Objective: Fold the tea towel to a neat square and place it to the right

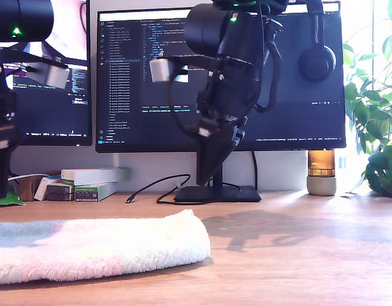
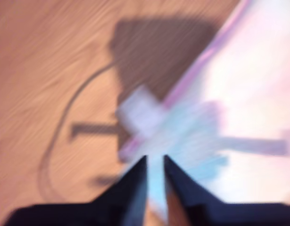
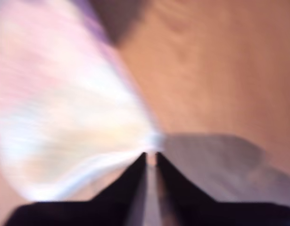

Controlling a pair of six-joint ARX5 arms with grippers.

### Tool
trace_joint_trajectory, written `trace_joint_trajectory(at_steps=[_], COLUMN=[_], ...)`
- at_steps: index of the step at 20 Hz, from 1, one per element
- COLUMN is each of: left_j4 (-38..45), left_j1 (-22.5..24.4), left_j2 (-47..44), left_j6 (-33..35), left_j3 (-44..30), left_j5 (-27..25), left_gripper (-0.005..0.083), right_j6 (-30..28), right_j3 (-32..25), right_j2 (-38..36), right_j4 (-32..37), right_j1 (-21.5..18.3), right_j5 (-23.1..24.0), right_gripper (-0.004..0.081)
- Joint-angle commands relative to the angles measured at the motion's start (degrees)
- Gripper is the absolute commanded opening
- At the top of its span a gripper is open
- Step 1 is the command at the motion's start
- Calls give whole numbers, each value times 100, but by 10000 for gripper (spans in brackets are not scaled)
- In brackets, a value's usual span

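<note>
The tea towel (image 1: 94, 245), fluffy white with a pale mint patch, lies folded and flat on the wooden table at the exterior view's lower left. One black arm (image 1: 224, 83) hangs over the middle of the table, its narrow fingers (image 1: 211, 172) pointing down, well above and behind the towel's end. Another arm (image 1: 1, 127) stands at the exterior view's left edge. Both wrist views are motion-blurred. My second gripper (image 3: 151, 154) is shut with nothing in it, just beside the towel's edge (image 3: 64, 108). My first gripper (image 2: 155, 157) shows only a thin slit, over a pale blue and white blur.
Two monitors stand behind; the stand base (image 1: 215, 193) and a black cable (image 1: 151, 191) lie behind the towel. Small boxes (image 1: 94, 182) sit at the back on the exterior view's left, a lamp (image 1: 321, 172) and plant (image 1: 374, 127) at its right. Bare wood (image 1: 310, 255) spreads beside the towel.
</note>
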Motion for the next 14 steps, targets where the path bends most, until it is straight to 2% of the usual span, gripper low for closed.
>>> trace_joint_trajectory(at_steps=[1,5,6,11,14], left_j4=[144,603,715,1397,1690], left_j1=[-11,-11,-11,-11,-11], left_j2=[-295,-798,-957,-1902,-2465], left_j6=[-254,-518,-544,-568,-708], left_j3=[7,-208,-337,-1154,-1519], left_j5=[308,656,730,1353,1469], left_gripper=[-19,-19,-19,-19,-19], right_j6=[122,122,122,339,745], right_j3=[37,15,-31,-688,-1550], right_j2=[111,85,39,-667,-1401], right_j4=[-133,-275,-247,385,1346], right_j1=[-125,-393,-444,-586,-588], right_j5=[-544,-1478,-1580,-1572,-1250], right_gripper=[-11,-11,-11,-11,-11])
